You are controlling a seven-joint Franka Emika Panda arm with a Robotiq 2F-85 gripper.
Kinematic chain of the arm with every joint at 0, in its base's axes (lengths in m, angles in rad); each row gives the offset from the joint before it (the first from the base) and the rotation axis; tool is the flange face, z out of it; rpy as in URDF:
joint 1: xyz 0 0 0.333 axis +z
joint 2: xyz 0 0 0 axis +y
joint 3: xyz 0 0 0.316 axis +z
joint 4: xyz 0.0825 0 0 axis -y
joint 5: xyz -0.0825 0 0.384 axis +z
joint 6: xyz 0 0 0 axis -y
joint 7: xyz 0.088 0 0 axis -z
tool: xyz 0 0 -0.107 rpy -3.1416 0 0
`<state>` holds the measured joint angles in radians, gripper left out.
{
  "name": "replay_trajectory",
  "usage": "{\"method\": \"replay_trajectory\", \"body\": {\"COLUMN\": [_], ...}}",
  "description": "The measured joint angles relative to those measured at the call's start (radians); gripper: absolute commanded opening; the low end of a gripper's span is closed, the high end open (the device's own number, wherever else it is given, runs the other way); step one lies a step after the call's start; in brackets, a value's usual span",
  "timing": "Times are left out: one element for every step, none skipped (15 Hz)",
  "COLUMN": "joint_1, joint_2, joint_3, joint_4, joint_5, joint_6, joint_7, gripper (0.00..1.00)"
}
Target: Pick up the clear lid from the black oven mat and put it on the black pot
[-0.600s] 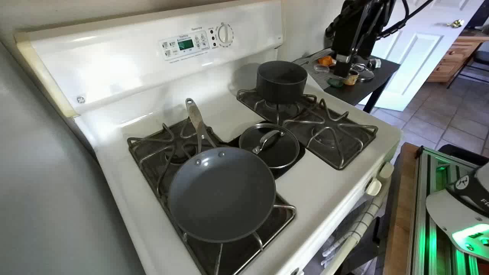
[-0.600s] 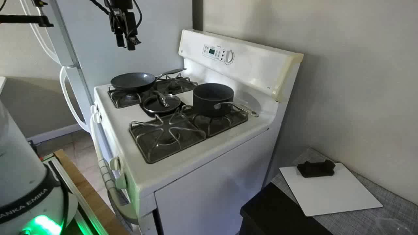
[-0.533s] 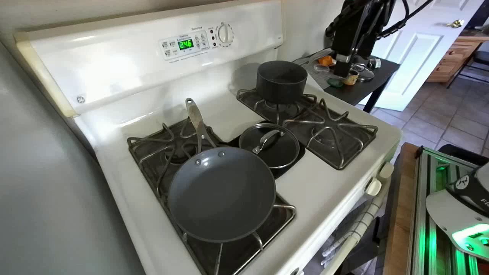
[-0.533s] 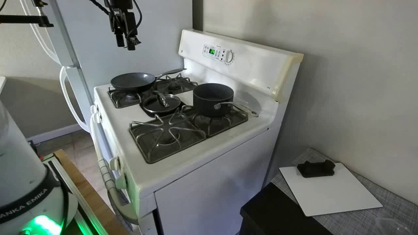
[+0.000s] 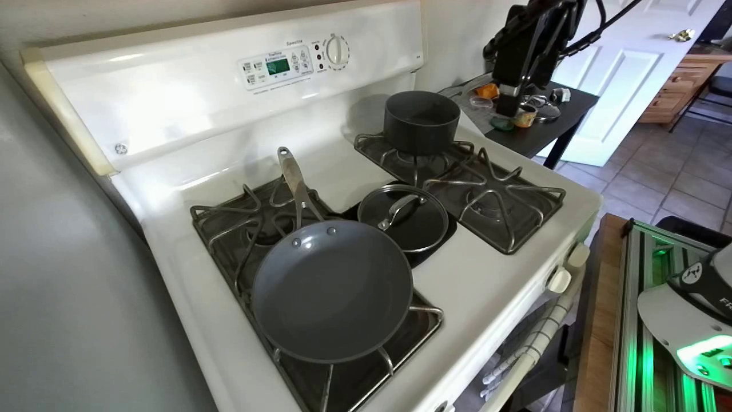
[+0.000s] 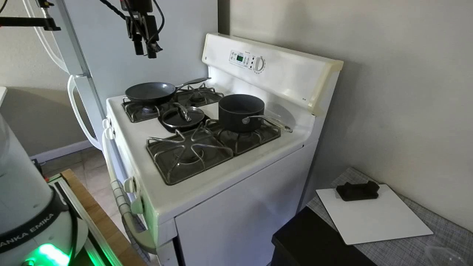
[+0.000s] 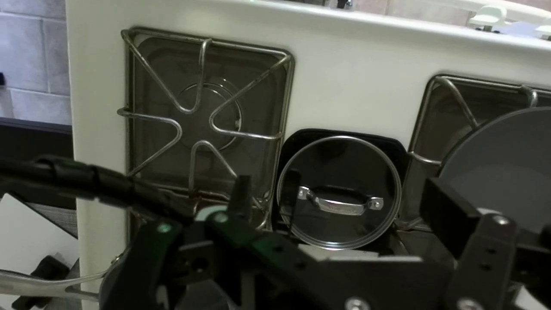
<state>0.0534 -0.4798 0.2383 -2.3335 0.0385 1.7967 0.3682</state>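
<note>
The clear lid [image 5: 404, 229] is round, with a metal rim and a metal loop handle. It lies flat on the black oven mat [image 7: 297, 140] between the burner grates; it also shows in an exterior view [image 6: 183, 117]. The black pot [image 5: 422, 127] stands upright and uncovered on a rear grate, also in an exterior view [image 6: 241, 116]. In the wrist view only its handle [image 7: 47, 282] and a bit of its side show at lower left. My gripper [image 7: 363, 196] is open and empty, high above the stove, its fingers either side of the lid in the wrist view; it also shows in an exterior view [image 6: 145, 53].
A grey frying pan [image 5: 334, 292] sits on the grates beside the lid. Raised metal grates [image 7: 206, 107] lie on the lid's other side. The stove's back panel [image 6: 273, 70] stands behind. A side table holds a white board [image 6: 373, 220].
My gripper has shifted slightly, to the left in an exterior view and to the right in another. The lid, the pot and the pan have not moved.
</note>
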Motion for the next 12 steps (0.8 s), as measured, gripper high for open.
{"method": "replay_trajectory", "body": {"joint_1": [0.000, 0.000, 0.001, 0.003, 0.006, 0.009, 0.012, 0.015, 0.016, 0.018, 0.019, 0.020], "joint_2": [0.019, 0.044, 0.073, 0.105, 0.135, 0.164, 0.192, 0.217, 0.239, 0.259, 0.277, 0.293], "joint_3": [0.001, 0.001, 0.000, -0.001, -0.005, -0.009, -0.016, -0.022, -0.030, -0.037, -0.044, -0.050], "joint_4": [-0.001, -0.002, -0.002, -0.001, -0.001, 0.001, 0.003, 0.004, 0.005, 0.005, 0.005, 0.004], "joint_5": [-0.023, -0.050, -0.074, -0.094, -0.111, -0.123, -0.133, -0.143, -0.154, -0.168, -0.185, -0.205], "joint_6": [0.032, 0.068, 0.106, 0.141, 0.171, 0.195, 0.211, 0.225, 0.238, 0.252, 0.267, 0.282], "joint_7": [-0.014, -0.038, -0.075, -0.118, -0.162, -0.207, -0.256, -0.305, -0.357, -0.405, -0.456, -0.501], "gripper": [1.00, 1.00, 1.00, 1.00, 1.00, 1.00, 1.00, 1.00, 1.00, 1.00, 1.00, 1.00]}}
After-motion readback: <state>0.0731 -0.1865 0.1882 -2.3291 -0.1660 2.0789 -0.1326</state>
